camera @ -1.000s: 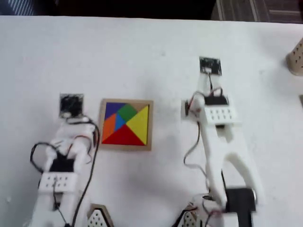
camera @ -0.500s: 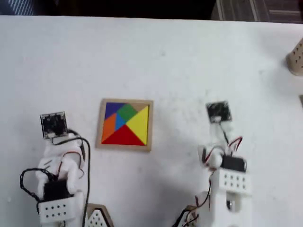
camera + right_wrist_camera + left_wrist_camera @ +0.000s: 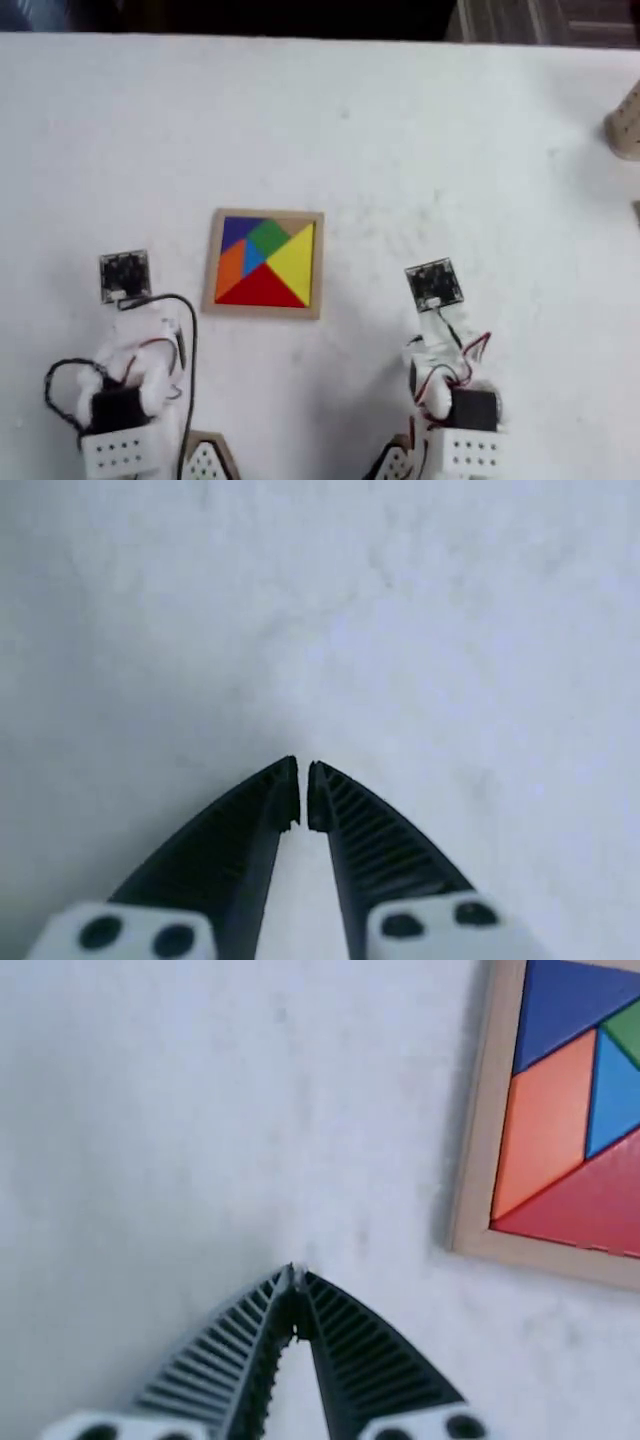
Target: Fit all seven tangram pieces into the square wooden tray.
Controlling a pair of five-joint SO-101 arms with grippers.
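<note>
The tray [image 3: 262, 311] lies between left tool [image 3: 296, 1282] and right tool [image 3: 303, 780], touching neither.

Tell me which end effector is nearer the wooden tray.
Left. The left end effector sits just off the tray; the right end effector is farther away, over bare table.

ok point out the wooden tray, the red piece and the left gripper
wooden tray [image 3: 265, 313]: high view, on its lower rim
red piece [image 3: 262, 288]: high view, middle of the triangle
left gripper [image 3: 293, 1278]: left wrist view, where the shut fingertips meet
</note>
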